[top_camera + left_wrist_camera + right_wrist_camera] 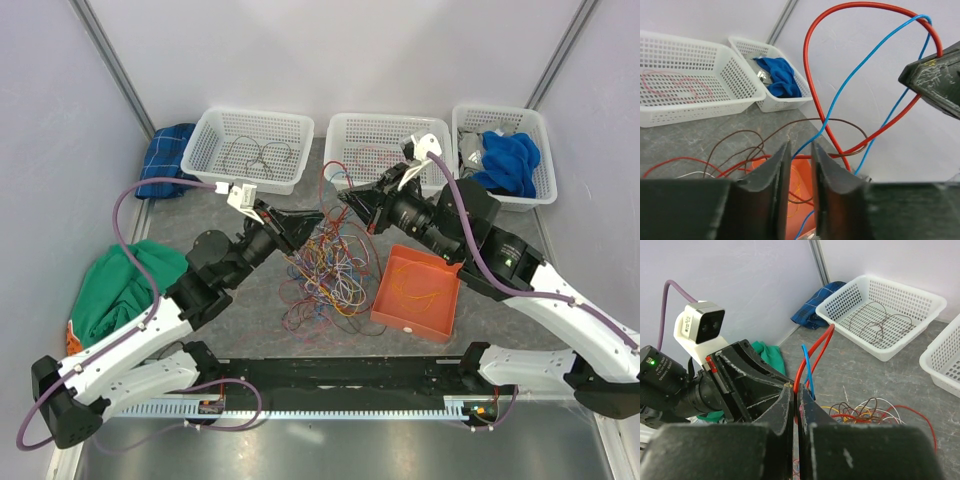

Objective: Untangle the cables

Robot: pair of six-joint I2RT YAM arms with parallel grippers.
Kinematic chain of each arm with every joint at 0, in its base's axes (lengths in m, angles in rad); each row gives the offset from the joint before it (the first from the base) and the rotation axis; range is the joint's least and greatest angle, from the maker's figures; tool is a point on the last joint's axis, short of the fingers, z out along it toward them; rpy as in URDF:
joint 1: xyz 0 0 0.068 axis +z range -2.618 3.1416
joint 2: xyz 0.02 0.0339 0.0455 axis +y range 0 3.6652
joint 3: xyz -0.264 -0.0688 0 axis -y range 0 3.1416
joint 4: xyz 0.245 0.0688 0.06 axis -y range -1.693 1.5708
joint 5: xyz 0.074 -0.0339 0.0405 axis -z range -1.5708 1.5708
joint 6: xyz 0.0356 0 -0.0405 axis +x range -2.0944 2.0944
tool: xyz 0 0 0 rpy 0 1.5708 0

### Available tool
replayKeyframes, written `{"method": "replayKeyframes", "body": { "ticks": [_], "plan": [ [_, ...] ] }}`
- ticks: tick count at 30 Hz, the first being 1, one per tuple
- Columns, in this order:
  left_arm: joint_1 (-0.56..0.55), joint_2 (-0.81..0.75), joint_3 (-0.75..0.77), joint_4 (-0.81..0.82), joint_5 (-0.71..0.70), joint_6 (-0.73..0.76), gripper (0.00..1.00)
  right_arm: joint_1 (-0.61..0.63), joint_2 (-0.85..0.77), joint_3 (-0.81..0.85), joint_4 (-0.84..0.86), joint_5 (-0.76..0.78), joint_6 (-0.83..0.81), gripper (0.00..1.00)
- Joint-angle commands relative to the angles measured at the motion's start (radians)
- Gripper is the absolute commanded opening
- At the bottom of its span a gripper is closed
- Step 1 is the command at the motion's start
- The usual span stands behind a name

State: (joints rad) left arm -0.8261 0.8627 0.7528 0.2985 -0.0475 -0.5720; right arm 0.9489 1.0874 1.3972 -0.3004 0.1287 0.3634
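Many mixed-colour cables (325, 270) tangle; right claw (795, 388) pinches two; left wrist view alone shows left claw (801, 148) parted

1. Left pincer (801, 200): jaws narrowly apart, blue cable (860, 69) running down into the gap.
2. Red cable (807, 75) loops up to the right pincer (912, 77).
3. Blue cloth (780, 75) lies in a white basket (782, 104).

In the left wrist view, the right end effector (908, 76) was cut off by the right edge, and the red cable (805, 70) passed out of sight behind it. The orange tray (801, 172) showed only in slivers behind the left end effector (800, 148). From above, the tangled cables (325, 265) were too fine to tell apart.
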Motion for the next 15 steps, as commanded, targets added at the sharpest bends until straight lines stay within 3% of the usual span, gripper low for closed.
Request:
{"method": "replayKeyframes", "body": {
  "ticks": [1,6,11,14,15],
  "plan": [
    [-0.001,-0.005,0.039,-0.013,-0.087,0.049,0.02,0.001,-0.035,-0.006,0.052,0.009,0.002,0.00],
    [0.001,-0.045,0.023,-0.169,-0.262,0.028,0.02,-0.001,-0.066,-0.021,0.053,0.052,-0.021,0.00],
    [0.022,-0.024,0.078,-0.540,-0.538,-0.074,0.02,-0.001,-0.089,-0.007,0.046,0.081,-0.044,0.00],
    [0.131,0.019,0.094,-0.762,-0.505,-0.198,0.02,-0.001,-0.103,0.017,0.035,0.100,-0.064,0.00],
    [0.219,0.030,0.082,-0.789,-0.464,-0.256,0.02,-0.001,-0.109,0.028,0.034,0.109,-0.069,0.00]
  ]
}}
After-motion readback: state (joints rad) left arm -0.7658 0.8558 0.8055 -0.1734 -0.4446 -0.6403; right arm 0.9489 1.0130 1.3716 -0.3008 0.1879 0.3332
